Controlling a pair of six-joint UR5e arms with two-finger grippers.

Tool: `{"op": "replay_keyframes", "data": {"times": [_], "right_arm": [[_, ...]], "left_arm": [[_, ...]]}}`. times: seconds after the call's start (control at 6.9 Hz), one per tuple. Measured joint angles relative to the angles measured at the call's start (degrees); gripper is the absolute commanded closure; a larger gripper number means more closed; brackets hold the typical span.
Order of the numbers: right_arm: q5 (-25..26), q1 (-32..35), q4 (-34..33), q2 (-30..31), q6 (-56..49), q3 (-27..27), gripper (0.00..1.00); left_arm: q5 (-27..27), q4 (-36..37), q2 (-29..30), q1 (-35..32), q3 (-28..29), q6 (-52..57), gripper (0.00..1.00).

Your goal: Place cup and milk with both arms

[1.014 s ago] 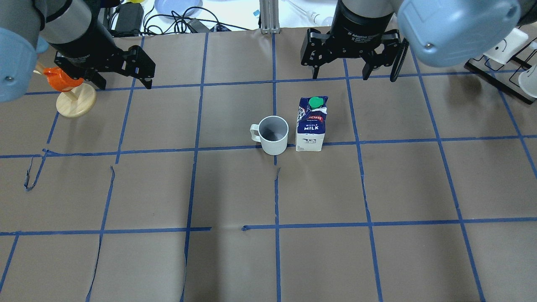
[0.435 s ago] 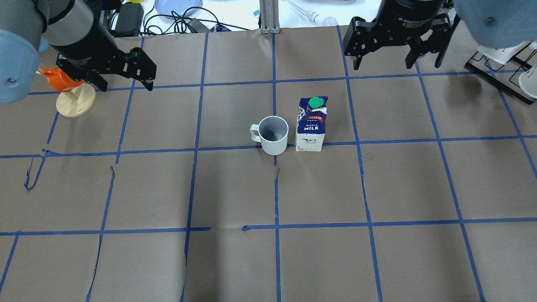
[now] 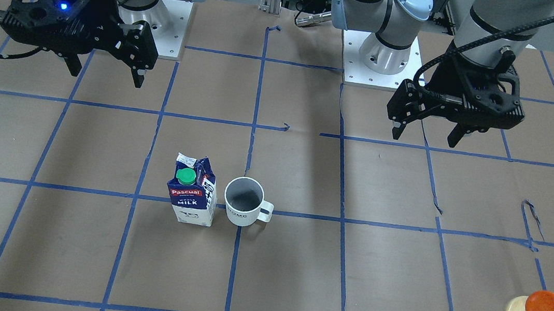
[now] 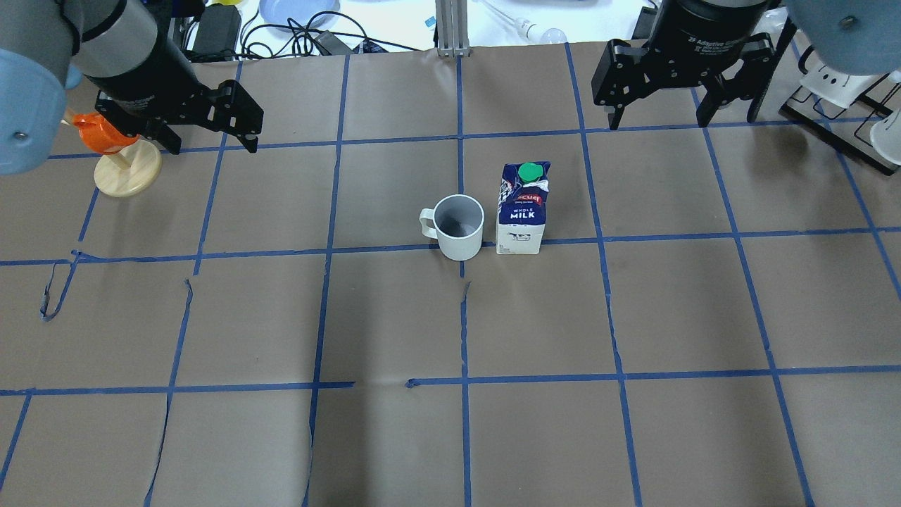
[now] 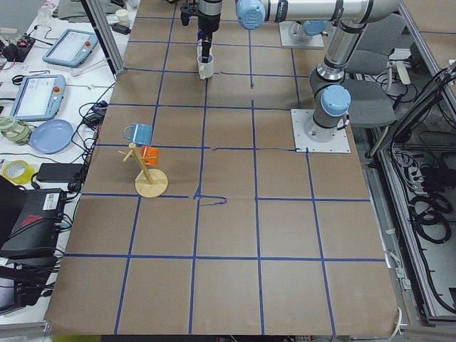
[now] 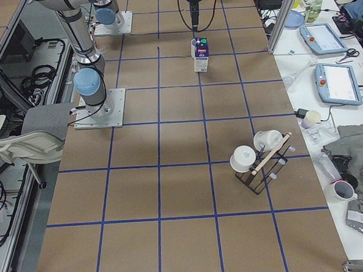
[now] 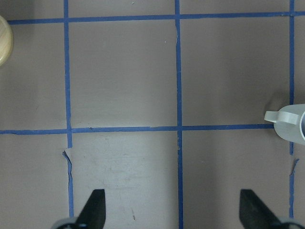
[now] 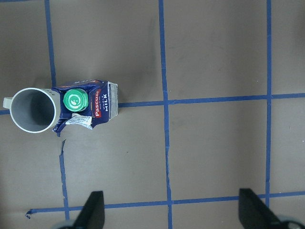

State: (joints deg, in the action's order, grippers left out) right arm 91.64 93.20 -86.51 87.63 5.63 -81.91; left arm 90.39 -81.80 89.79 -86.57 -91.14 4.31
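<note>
The white cup (image 4: 459,225) stands upright mid-table, handle toward the left, next to the blue-and-white milk carton (image 4: 523,209) with its green cap. They are close together; I cannot tell if they touch. Both show in the front view, cup (image 3: 244,201) and milk (image 3: 192,191). My left gripper (image 4: 211,144) is open and empty, far to the left of the cup. My right gripper (image 4: 658,123) is open and empty, beyond and to the right of the milk. The right wrist view shows the milk (image 8: 86,106) and cup (image 8: 33,110) from above. The left wrist view catches only the cup's handle side (image 7: 290,123).
An orange cup on a pale wooden stand (image 4: 120,158) sits on the table, well below my left gripper. A black rack with white cups (image 4: 845,105) stands at the far right. Cables and a blue plate (image 4: 295,13) lie past the table's far edge.
My right gripper has moved to the right, away from above the milk, still open. My left gripper has hardly moved. Cup and milk have not moved.
</note>
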Motion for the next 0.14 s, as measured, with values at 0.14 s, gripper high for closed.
{"op": "replay_keyframes", "data": {"times": [0.14], "right_arm": [[-0.06, 0.0, 0.0, 0.0, -0.07, -0.03, 0.0]], "left_arm": [[-0.03, -0.02, 0.01, 0.0, 0.0, 0.0, 0.0]]}}
